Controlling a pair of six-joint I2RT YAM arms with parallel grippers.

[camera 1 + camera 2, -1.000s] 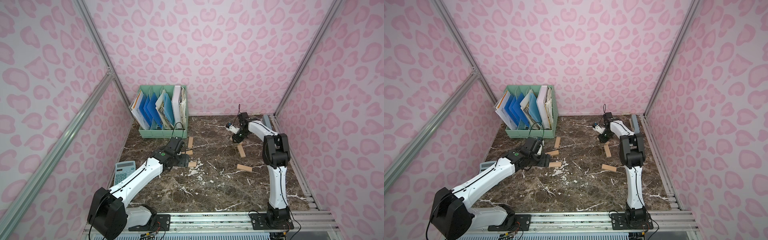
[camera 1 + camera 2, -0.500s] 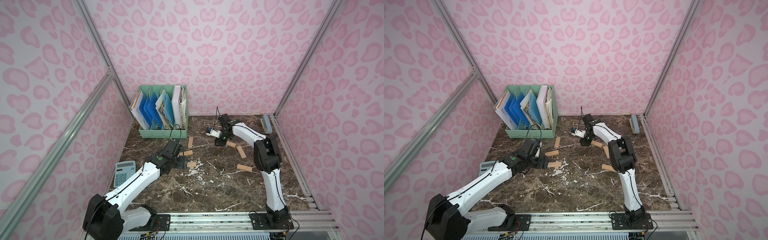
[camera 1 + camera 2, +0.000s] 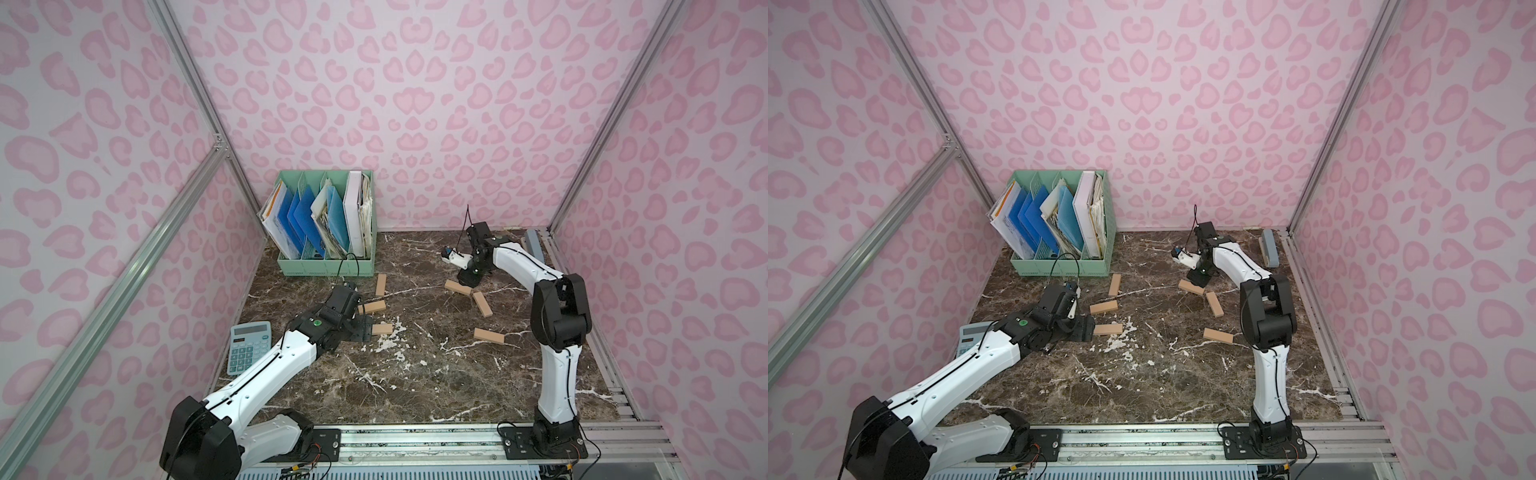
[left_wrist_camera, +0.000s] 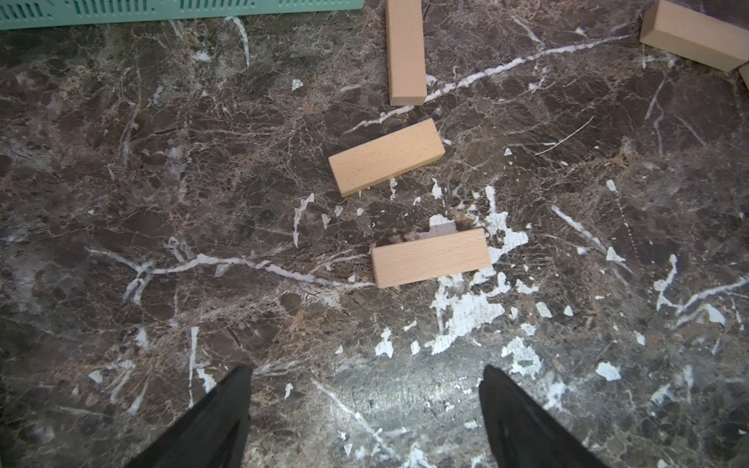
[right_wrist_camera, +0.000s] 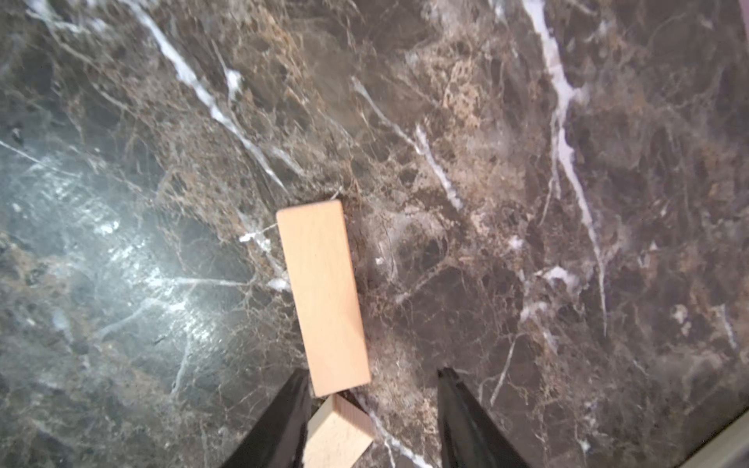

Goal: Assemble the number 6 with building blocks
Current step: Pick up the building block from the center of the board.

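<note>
Pale pink walls point(image 3: 415, 104) printed with darker pink leopard-like spots close in the space at the back and on both sides. Silver aluminium posts point(image 3: 195, 83) stand at the corners, and one brace point(image 3: 124, 270) slants across the left wall. The table point(image 3: 415, 395) is dark brown marble with white veins and chipped white patches; soft glare lies on it in both wrist views. A mint-green file rack point(image 3: 328, 266) holding blue and white folders stands at the back left. A silver slotted rail point(image 3: 415, 436) runs along the near edge, another point(image 3: 602, 357) along the right edge
</note>
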